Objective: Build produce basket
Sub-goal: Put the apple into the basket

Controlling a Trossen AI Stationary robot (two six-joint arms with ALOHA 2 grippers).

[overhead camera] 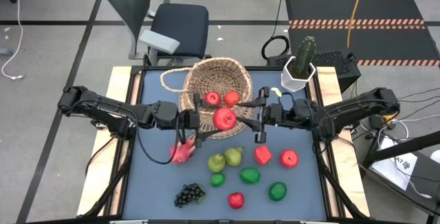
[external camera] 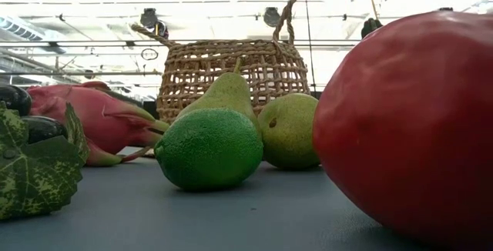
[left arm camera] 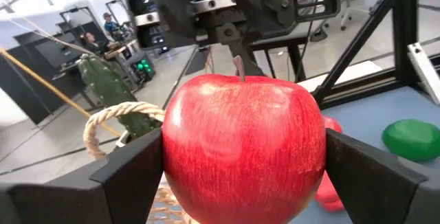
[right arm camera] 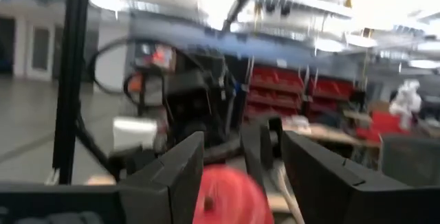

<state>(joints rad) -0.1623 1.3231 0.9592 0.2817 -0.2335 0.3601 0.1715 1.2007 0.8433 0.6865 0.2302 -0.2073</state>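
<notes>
The woven basket (overhead camera: 216, 86) stands at the table's far middle with two red fruits (overhead camera: 212, 99) inside. A big red apple (overhead camera: 223, 119) hangs over the basket's near rim, with my left gripper (left arm camera: 244, 169) shut on it. My right gripper (overhead camera: 253, 119) stands open just to the apple's right, fingers apart; I see the apple (right arm camera: 230, 196) low between them, untouched. The rest of the produce lies on the near half of the table: a dragon fruit (overhead camera: 181, 150), two pears (overhead camera: 225, 159), green and red fruits (overhead camera: 249, 175) and grapes (overhead camera: 187, 195). My left gripper pinches the apple by its two opposite sides (left arm camera: 175, 176) between its two fingers (left arm camera: 130, 176). The fingers come level from the table's left. The apple sits upright with its stem (left arm camera: 238, 66) up, lifted clear of table and basket.
A white pot with a cactus (overhead camera: 300, 66) stands at the far right corner. The basket's looped handle (overhead camera: 172, 76) sticks out toward the far left. An office chair (overhead camera: 175, 25) stands beyond the far edge. Bare table lies at the near left.
</notes>
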